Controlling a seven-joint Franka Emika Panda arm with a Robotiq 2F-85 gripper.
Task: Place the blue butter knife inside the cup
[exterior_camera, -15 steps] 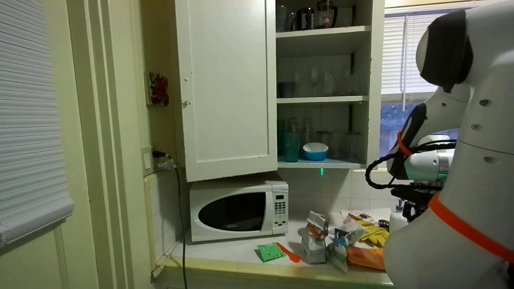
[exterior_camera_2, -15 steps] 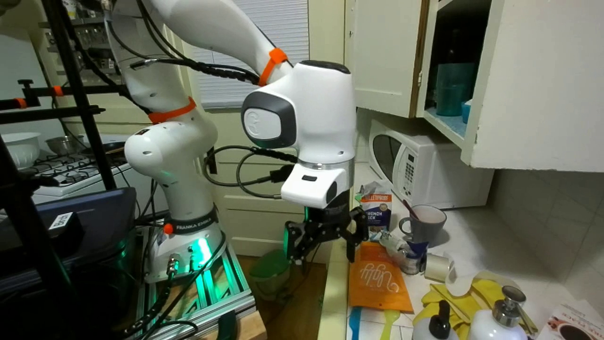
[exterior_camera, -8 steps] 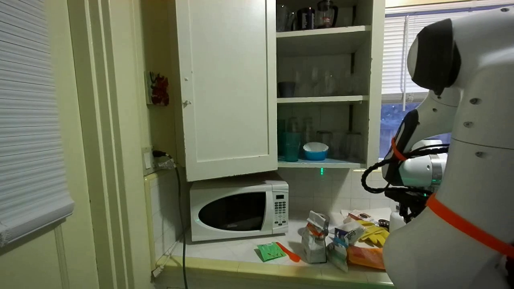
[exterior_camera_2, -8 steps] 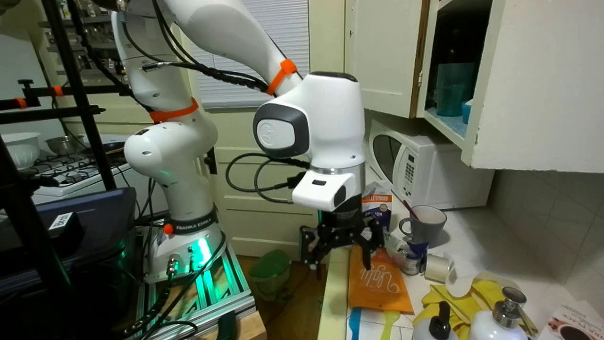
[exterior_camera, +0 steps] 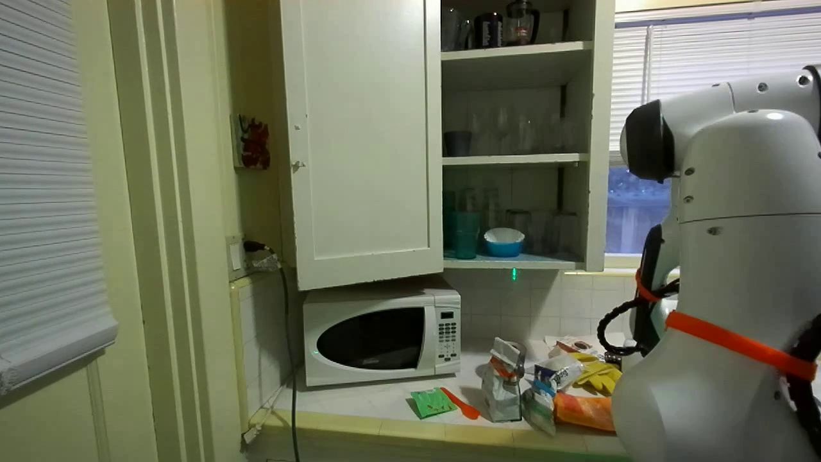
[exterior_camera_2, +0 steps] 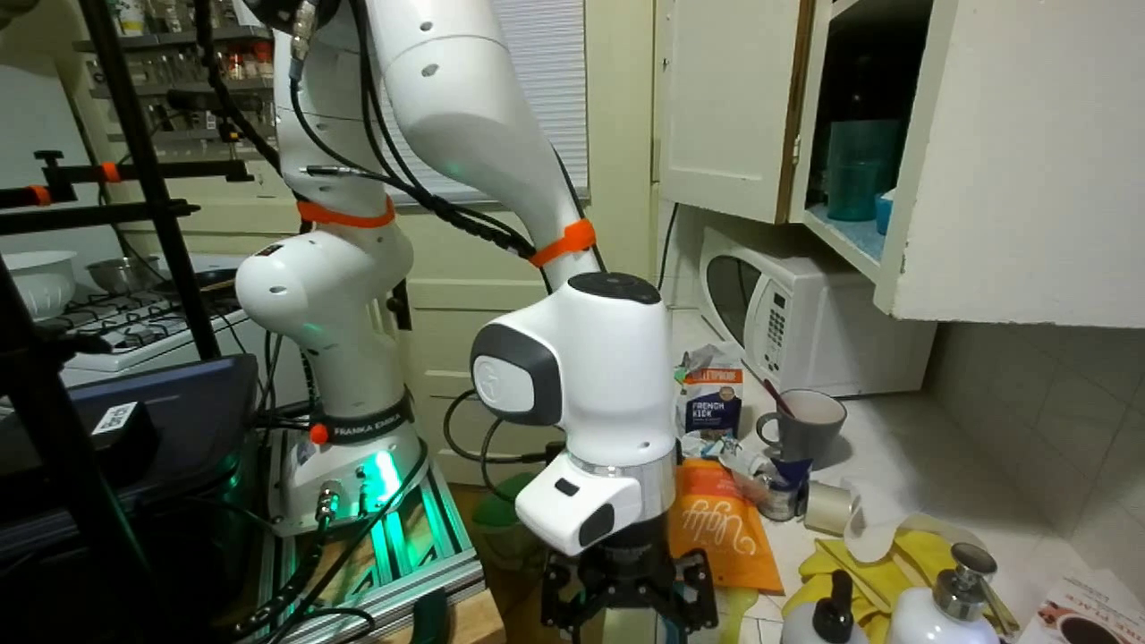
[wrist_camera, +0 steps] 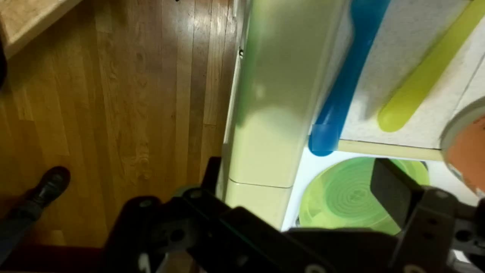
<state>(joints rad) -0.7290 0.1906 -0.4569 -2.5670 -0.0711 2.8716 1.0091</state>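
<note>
The gripper (wrist_camera: 297,167), empty and spread wide, hung near the blue butter knife (wrist_camera: 348,76). Straddling its narrow shaft squarely, clear of the yellow-green utensil (wrist_camera: 424,84), seemed soundest.

Knife (wrist_camera: 346,72) and mug (exterior_camera_2: 809,438) on one counter (exterior_camera_2: 894,456).
In the wrist view, knife lies left of a utensil (wrist_camera: 428,72), right of the counter edge (wrist_camera: 282,125). In an exterior view, mug stands before the microwave (exterior_camera_2: 841,313), behind the gloves (exterior_camera_2: 881,572), right of a bag (exterior_camera_2: 711,411); pouch (exterior_camera_2: 725,537) lies before the bag.
</note>
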